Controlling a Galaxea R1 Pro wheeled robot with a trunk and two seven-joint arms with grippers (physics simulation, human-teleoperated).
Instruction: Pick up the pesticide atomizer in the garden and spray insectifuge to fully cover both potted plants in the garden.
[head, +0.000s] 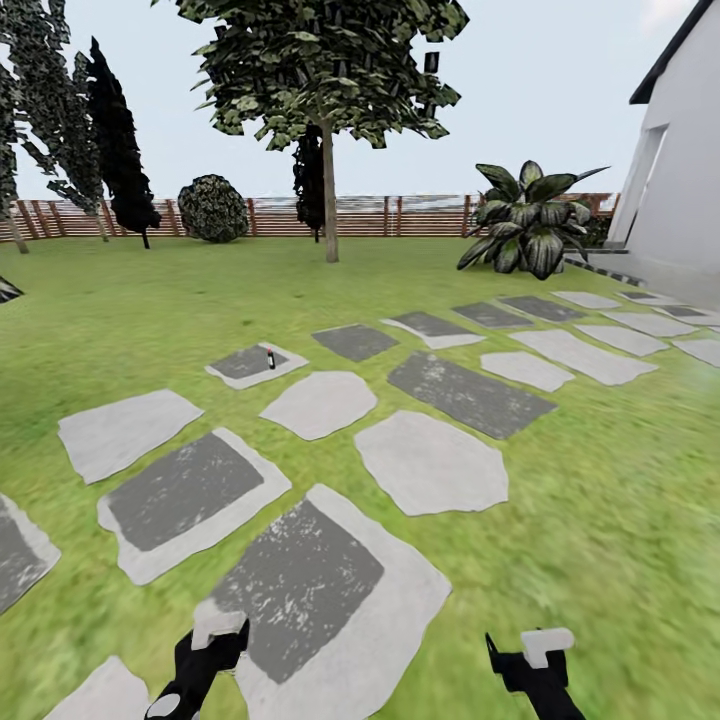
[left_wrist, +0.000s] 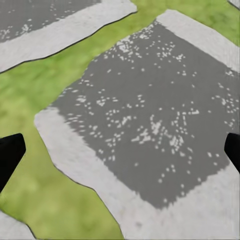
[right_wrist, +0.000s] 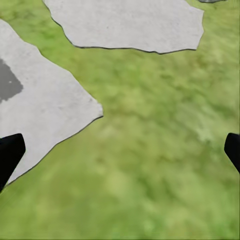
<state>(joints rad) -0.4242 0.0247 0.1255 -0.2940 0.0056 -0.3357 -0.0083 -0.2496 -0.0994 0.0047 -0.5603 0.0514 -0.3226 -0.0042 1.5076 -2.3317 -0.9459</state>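
Nearest to me, my left gripper (head: 205, 655) hangs low over the large stepping stone (left_wrist: 150, 120) with a dark centre and pale border; in the left wrist view its two black fingers (left_wrist: 9, 157) sit at the far sides of the picture, so the jaws are spread wide and hold nothing. My right gripper (head: 525, 655) hangs over the lawn (right_wrist: 150, 165), just beside the pale edge of the same stone; its fingertips (right_wrist: 8, 155) are also wide apart with only grass between them, nothing held. Ahead of both grippers lie more stepping stones (head: 430, 462), some pale and some dark, in a path that bends away toward the right gripper's side. The pesticide atomizer (head: 270, 357) stands upright on a smaller dark stone (head: 255, 364), well ahead of the left gripper and a little to its inner side, far from both hands. Beyond it I see a tree (head: 328, 120), a big broad-leaved plant (head: 528, 232) on the right side, a round bush (head: 212, 208), and the brown slatted fence (head: 420, 215) closing the garden (head: 150, 300). A white house wall (head: 685, 170) stands far right.
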